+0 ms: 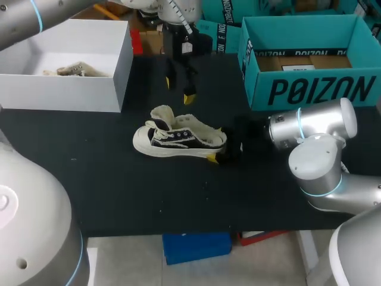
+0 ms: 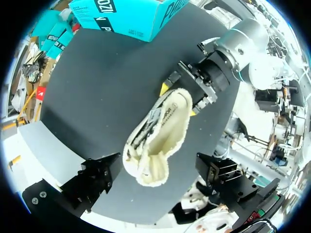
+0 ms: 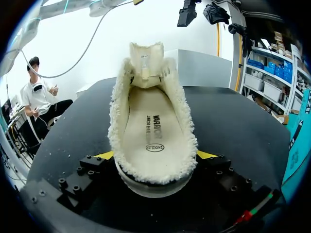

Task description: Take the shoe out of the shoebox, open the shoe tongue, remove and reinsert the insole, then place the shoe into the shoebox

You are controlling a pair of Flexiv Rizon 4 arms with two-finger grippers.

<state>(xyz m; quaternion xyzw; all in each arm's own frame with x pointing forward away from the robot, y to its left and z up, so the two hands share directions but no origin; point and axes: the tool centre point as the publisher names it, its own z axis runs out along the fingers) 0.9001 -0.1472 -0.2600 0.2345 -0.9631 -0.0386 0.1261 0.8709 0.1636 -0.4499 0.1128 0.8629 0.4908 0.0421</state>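
The shoe [image 1: 178, 140] is standing upright on its sole on the black table [image 1: 119, 190], out of both boxes, near the middle, with its toe pointing toward the robot's left. The right gripper [image 1: 221, 156] is grasping it at the heel. In the right wrist view its yellow fingertips [image 3: 206, 155] are pressing against the heel from both sides, and the shoe is running straight ahead from between them. The tongue [image 3: 146, 60] is standing lifted at the far end, so the mouth is gaping wide. The insole [image 3: 153, 126] is lying flat inside, ringed by the cream fleece lining [image 3: 187, 121]. The left gripper [image 1: 178, 90] is hanging above the shoe, apart from it, with its fingers spread and holding nothing. In the left wrist view the toe end and tongue are showing below and between its two fingers. The teal shoebox [image 1: 309, 89] is sitting open at the far right of the table, well apart from the shoe. A white box [image 1: 65, 95] is sitting open at the far left, with something pale lying in it that cannot be identified.
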